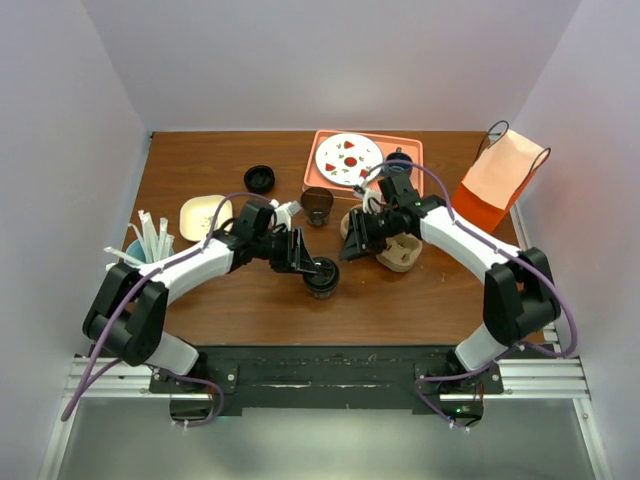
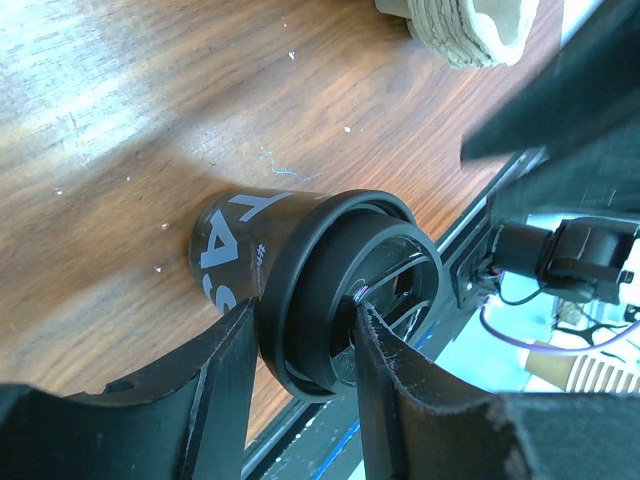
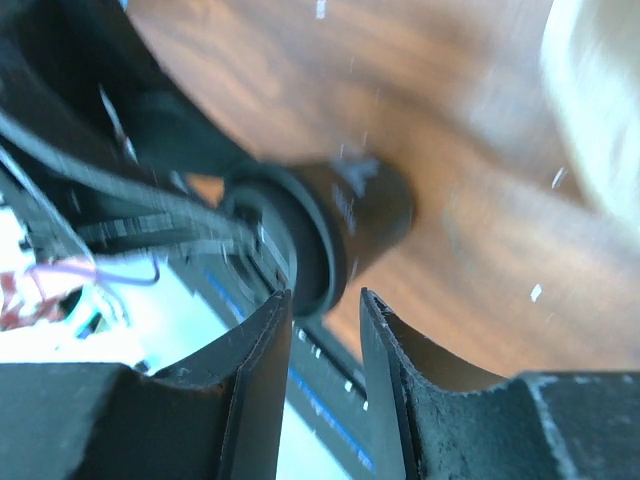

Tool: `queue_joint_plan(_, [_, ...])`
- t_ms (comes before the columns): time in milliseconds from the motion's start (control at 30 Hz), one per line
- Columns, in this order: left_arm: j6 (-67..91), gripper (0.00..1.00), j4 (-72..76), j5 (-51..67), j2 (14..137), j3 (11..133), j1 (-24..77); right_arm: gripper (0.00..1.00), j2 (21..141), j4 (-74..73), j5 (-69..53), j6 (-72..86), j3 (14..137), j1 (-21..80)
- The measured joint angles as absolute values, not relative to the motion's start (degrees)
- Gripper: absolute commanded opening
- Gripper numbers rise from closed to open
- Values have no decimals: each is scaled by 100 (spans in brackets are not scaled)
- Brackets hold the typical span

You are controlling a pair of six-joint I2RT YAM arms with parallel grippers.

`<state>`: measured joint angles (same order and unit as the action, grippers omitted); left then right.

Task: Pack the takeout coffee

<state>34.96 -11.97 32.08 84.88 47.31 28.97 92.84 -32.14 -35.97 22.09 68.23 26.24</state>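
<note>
The takeout coffee [image 1: 322, 277], a dark cup with a black lid, stands on the wooden table between the two arms. In the left wrist view the cup [image 2: 228, 243] shows white lettering. My left gripper [image 2: 305, 322] is shut on the lid's rim [image 2: 300, 262], one finger outside the rim and the other in the lid's recess. From above, my left gripper [image 1: 310, 263] reaches the cup from the left. My right gripper [image 1: 350, 240] hovers just right of it. In the blurred right wrist view the right gripper [image 3: 325, 300] is open, with the cup [image 3: 362, 205] just beyond its tips.
A pulp cup carrier [image 1: 402, 252] lies under the right arm. An orange tray [image 1: 412, 142] at the back holds a patterned plate [image 1: 346, 157]. A brown cup [image 1: 317, 205], a black disc [image 1: 260, 179], a white dish [image 1: 203, 215] and an orange-and-white paper bag [image 1: 498, 180] also stand around.
</note>
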Motion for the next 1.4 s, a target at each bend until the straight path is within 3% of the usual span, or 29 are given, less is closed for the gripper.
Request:
queue_joint_plan(533, [3903, 36, -1002, 3083, 8350, 4547, 2897, 33, 8936, -2303, -4154, 2803, 5572, 2836])
queue_joint_plan(1000, [3970, 34, -856, 3092, 8361, 4458, 2908, 18, 8941, -1706, -4217, 3146, 5074, 2954])
queue_joint_plan(1200, [3981, 36, -823, 3094, 8359, 4460, 2908, 28, 8871, -1610, -4263, 3258, 4998, 2928])
queue_joint_plan(1400, [3938, 44, -1483, 2838, 8388, 4915, 2928, 37, 8755, -2692, -3511, 3009, 5922, 2989])
